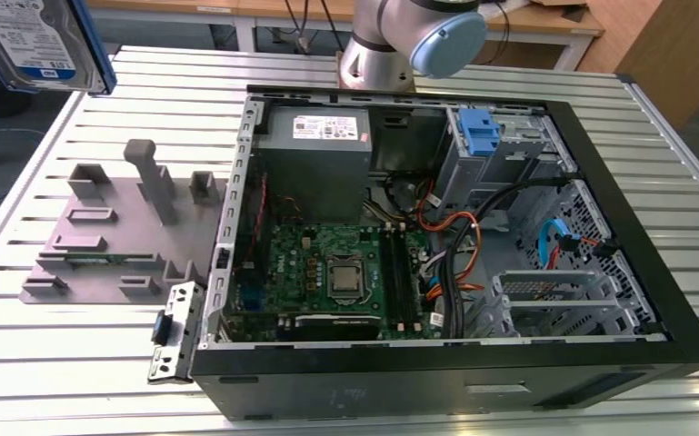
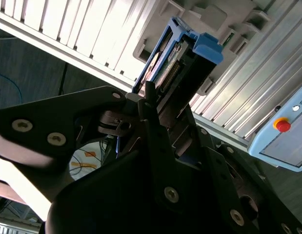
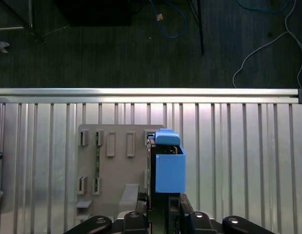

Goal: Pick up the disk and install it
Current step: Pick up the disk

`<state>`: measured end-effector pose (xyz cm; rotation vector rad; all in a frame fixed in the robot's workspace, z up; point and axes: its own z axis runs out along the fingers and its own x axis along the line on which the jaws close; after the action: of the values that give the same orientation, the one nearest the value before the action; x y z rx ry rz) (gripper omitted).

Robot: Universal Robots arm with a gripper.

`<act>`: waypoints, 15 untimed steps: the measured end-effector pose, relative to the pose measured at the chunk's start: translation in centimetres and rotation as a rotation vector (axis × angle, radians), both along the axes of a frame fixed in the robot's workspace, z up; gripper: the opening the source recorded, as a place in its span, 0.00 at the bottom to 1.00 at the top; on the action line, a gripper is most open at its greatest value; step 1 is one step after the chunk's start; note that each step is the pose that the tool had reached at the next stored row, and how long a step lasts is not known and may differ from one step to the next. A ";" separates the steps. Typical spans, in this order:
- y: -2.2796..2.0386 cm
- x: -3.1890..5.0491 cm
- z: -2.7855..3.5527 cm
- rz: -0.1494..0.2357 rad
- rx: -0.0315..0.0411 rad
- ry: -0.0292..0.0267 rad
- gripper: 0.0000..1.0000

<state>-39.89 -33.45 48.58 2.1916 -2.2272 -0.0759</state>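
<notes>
In the exterior view, a grey fixture plate [image 1: 106, 245] with upright posts lay at the left of the frame on the slatted bench [image 1: 58, 391]. It sat just beside the open computer case [image 1: 446, 372], which took up the centre and right. Inside the case, a grey power-supply box [image 1: 319, 136] sat at the upper middle with the green motherboard [image 1: 324, 272] below it. A blue plastic clip [image 1: 479, 132] stood on the drive cage toward the upper right, and black, orange and blue cables [image 1: 483, 227] crossed the space beneath it. The arm's base [image 1: 380, 45] rose at the top centre behind the case.

The disk [image 1: 34, 41] hung in the upper left corner of that frame, well clear of the bench, showing its white-and-blue label and one blue side rail. In both wrist views the claw [image 2: 168, 105] [image 3: 161, 207] was clamped on the disk, which was seen edge-on with a blue rail outward.

In the first wrist view, bare slats lay around the fixture plate. Beyond the bench's edge rail [image 3: 141, 92] was dark floor [image 3: 92, 48] with loose cables.
</notes>
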 end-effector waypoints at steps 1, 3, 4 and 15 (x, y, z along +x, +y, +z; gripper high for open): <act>0.00 0.00 0.00 0.000 0.0000 0.0000 0.35; 0.00 0.00 0.07 0.000 -0.0002 0.0003 0.35; 0.00 0.00 0.12 0.000 -0.0001 0.0002 0.35; 0.00 0.00 0.86 0.000 -0.0001 0.0001 0.35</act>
<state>-39.89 -33.45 49.44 2.1915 -2.2272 -0.0759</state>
